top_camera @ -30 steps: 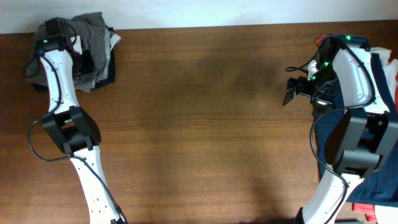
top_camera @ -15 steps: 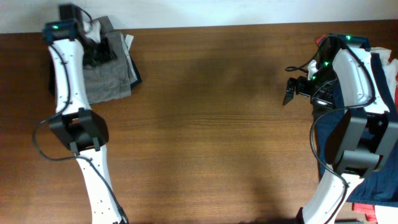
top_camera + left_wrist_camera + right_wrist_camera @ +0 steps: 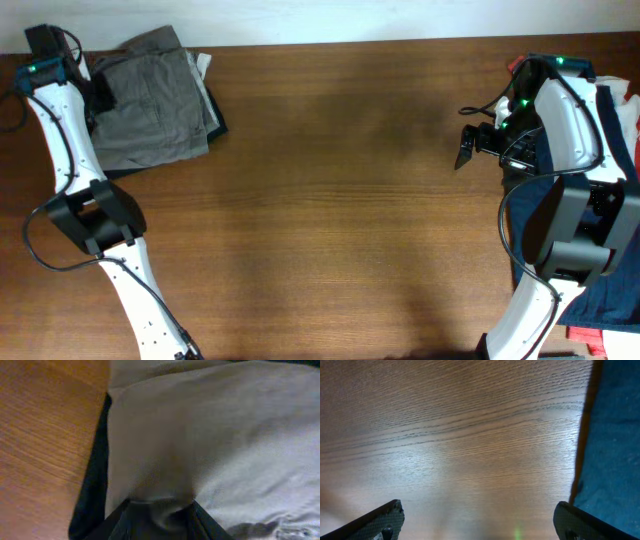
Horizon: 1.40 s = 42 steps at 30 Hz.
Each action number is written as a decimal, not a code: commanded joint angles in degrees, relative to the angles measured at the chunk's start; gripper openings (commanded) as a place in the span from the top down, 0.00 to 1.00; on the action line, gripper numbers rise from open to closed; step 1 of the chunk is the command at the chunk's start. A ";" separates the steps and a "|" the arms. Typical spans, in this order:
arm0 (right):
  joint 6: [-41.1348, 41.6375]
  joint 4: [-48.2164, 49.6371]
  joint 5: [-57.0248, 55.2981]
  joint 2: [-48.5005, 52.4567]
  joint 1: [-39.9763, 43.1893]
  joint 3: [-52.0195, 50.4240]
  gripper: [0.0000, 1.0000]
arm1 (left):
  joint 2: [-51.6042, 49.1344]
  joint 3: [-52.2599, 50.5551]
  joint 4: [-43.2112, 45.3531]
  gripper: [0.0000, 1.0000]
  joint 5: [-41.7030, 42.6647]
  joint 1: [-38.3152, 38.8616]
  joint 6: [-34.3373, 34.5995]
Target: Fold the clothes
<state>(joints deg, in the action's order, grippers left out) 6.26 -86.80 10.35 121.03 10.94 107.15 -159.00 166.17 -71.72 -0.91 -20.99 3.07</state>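
Observation:
The grey-taupe shorts (image 3: pixel 155 100) lie folded at the table's far left corner, on top of a dark garment (image 3: pixel 217 118). My left gripper (image 3: pixel 100 95) is at the shorts' left edge. In the left wrist view it (image 3: pixel 160 510) is part open and empty over the grey shorts (image 3: pixel 225 435), with the dark garment (image 3: pixel 92 490) beneath. My right gripper (image 3: pixel 466 145) hovers open and empty over bare wood at the right, and is wide open in the right wrist view (image 3: pixel 480 525). Navy fabric (image 3: pixel 615 435) lies just to its right.
A pile of clothes sits at the right edge under the right arm: navy shorts (image 3: pixel 625 290), a white piece (image 3: pixel 625 110) and red bits (image 3: pixel 590 335). The brown wooden table (image 3: pixel 340 200) spans the view. A white wall runs along the far edge.
My left arm has swung left toward the table's corner, having let go of the grey shorts, which now lie flatter and more spread out. The right arm has not moved.

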 commanded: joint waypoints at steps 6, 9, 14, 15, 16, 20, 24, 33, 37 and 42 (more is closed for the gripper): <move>0.42 -0.17 -0.52 -0.76 0.02 0.96 0.01 | 5.35 13.73 -0.96 0.65 -3.34 -2.38 -0.04; 0.42 -0.17 -0.52 -0.76 0.02 0.96 0.01 | 5.60 11.85 -15.06 0.85 8.72 -2.19 -0.02; 0.42 -0.17 -0.52 -0.76 0.02 0.96 0.01 | 5.60 -1.40 -15.26 0.91 4.72 -1.95 -0.04; 0.42 -0.17 -0.52 -0.76 0.02 0.96 0.02 | 5.60 -5.60 -12.39 0.91 4.09 -2.47 -0.02; 0.42 -0.17 -0.52 -0.76 0.02 0.96 0.01 | 5.60 -8.74 -9.99 0.91 4.04 -3.41 -0.04; 0.42 -0.17 -0.52 -0.76 0.02 0.96 0.01 | 6.73 -11.19 -7.26 0.91 -0.33 -6.84 0.22; 0.42 -0.17 -0.52 -0.76 0.02 0.96 0.01 | 13.92 -9.35 -12.85 0.91 1.55 -5.97 0.79; 0.42 -0.17 -0.52 -0.76 0.02 0.96 0.01 | 16.15 -9.90 -20.48 0.79 8.85 3.41 0.15; 0.42 -0.17 -0.52 -0.76 0.02 0.96 0.01 | 15.54 -15.96 -17.51 0.79 13.79 6.73 0.15; 0.42 -0.17 -0.52 -0.76 0.02 0.96 0.01 | 15.54 -32.33 -4.59 0.54 13.81 12.35 0.15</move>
<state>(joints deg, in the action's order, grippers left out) 6.31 -86.91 10.35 121.03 10.94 107.18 -143.85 137.47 -77.93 12.05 -10.41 3.31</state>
